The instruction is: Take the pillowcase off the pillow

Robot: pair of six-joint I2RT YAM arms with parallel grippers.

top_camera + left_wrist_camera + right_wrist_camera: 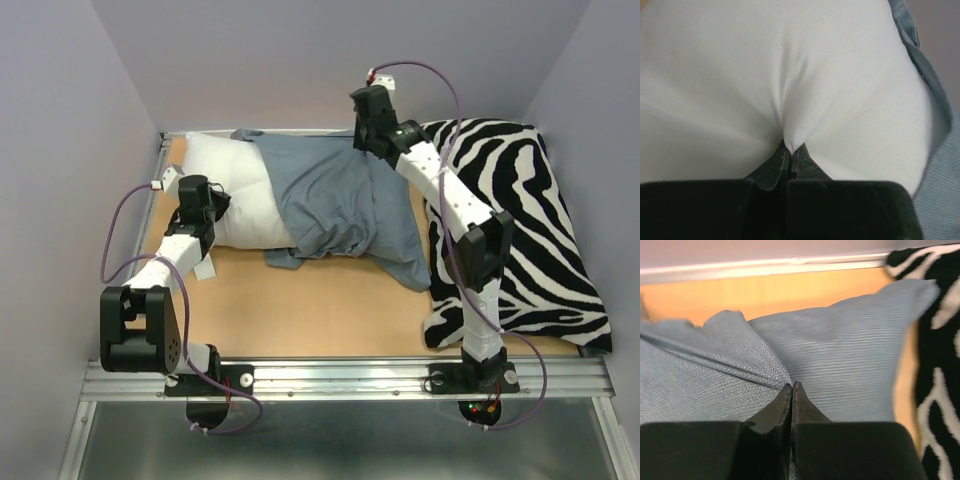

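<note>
The white pillow point(232, 190) lies at the back left of the table, its right half inside the blue-grey pillowcase point(340, 200). My left gripper point(214, 206) is at the pillow's bare left end. In the left wrist view this gripper point(791, 149) is shut on a pinch of the white pillow point(765, 75), with the pillowcase point(940, 190) edge at the right. My right gripper point(362, 142) reaches to the pillowcase's far edge. In the right wrist view it point(792, 386) is shut on a fold of the pillowcase point(850, 350), whose cloth puckers at the tips.
A black-and-white zebra-print cushion point(525, 220) fills the right side of the table, touching the pillowcase; it also shows in the right wrist view point(940, 365). Tan tabletop point(320, 300) lies bare in front. A metal rail point(765, 267) and walls bound the back.
</note>
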